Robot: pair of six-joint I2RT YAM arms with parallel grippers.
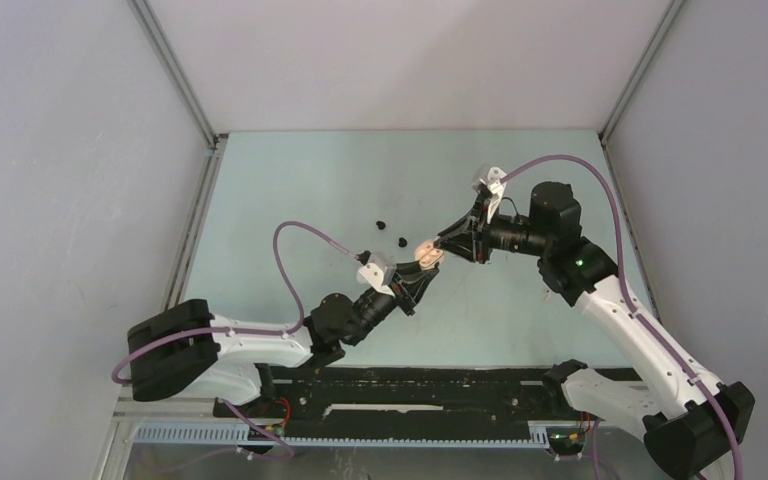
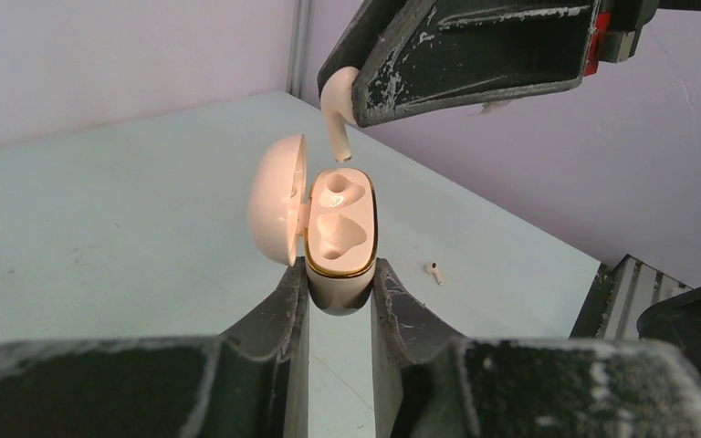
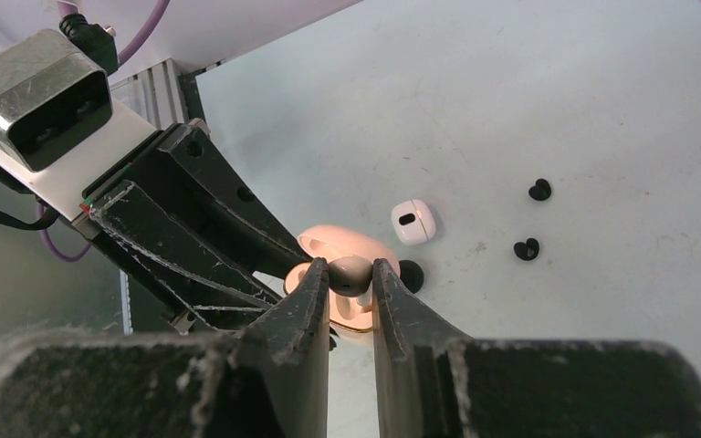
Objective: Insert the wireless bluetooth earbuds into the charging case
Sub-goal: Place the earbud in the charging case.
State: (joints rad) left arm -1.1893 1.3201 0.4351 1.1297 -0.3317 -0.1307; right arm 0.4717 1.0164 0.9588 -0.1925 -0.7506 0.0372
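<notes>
My left gripper [image 1: 415, 272] is shut on an open cream charging case [image 2: 340, 228] with a gold rim, holding it by its base, lid [image 2: 278, 199] swung left. Both slots of the case look empty. My right gripper [image 3: 350, 274] is shut on a pale cream earbud [image 2: 335, 114] and holds it stem-down just above the case's far slot, not touching. A second pale earbud [image 2: 434, 271] lies on the table to the right of the case. Two black earbuds [image 3: 539, 190] [image 3: 527, 248] lie on the table further out.
A small closed white case [image 3: 413, 222] lies on the table just beyond the held case, with a round black object [image 3: 411, 274] beside it. The two black buds also show in the top view [image 1: 382, 224] [image 1: 403, 241]. Grey walls enclose the table on three sides.
</notes>
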